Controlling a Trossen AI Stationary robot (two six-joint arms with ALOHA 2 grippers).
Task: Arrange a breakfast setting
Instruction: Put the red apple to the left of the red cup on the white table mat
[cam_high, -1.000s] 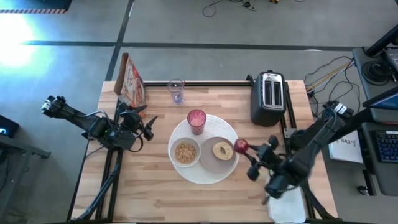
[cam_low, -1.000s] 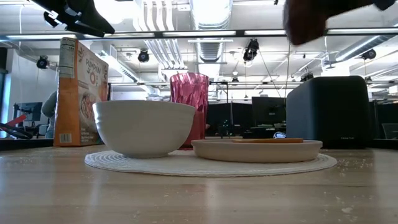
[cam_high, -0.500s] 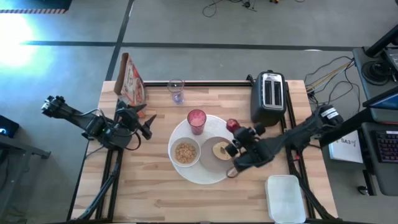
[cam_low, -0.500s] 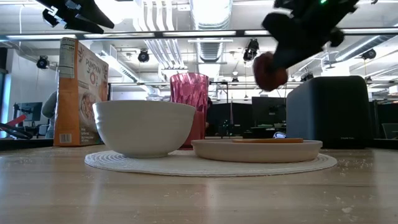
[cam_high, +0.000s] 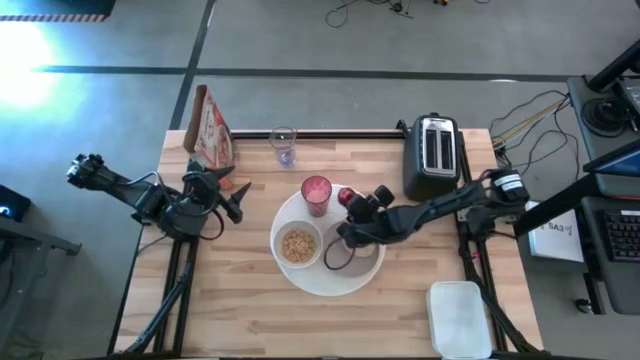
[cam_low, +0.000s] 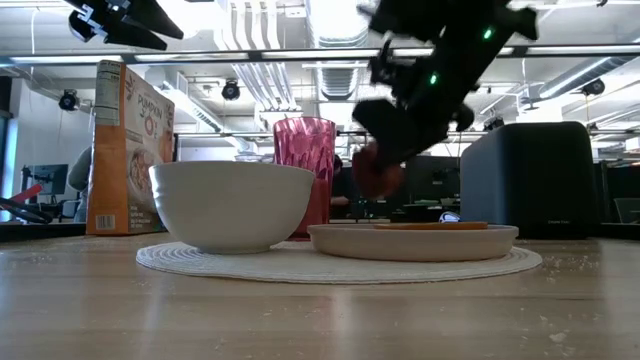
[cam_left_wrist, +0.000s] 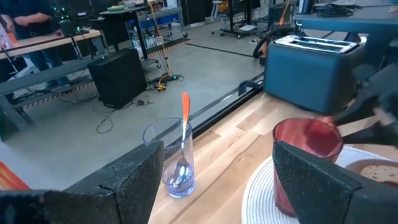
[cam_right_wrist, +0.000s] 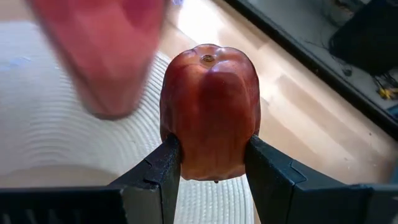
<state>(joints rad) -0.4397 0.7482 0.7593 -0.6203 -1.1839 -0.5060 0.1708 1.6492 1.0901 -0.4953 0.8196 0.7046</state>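
Two arms in play, one working. Right gripper hangs above the large round white ribbed placemat, its fingers pinching the small red fruit by its sides, clear of every surface. Fruit sits between the pink-red ribbed tumbler and the small grey plate carrying the bagel; small white bowl of cereal is on the mat's left. Left gripper waits left of the mat, fingers spread, holding nothing.

Risks, as judged:
- Tumbler is just beside the fruit; a sideways drift could tip it.
- Released from this height, a rounded fruit may roll off the mat.
- Free mat space is scarce here.
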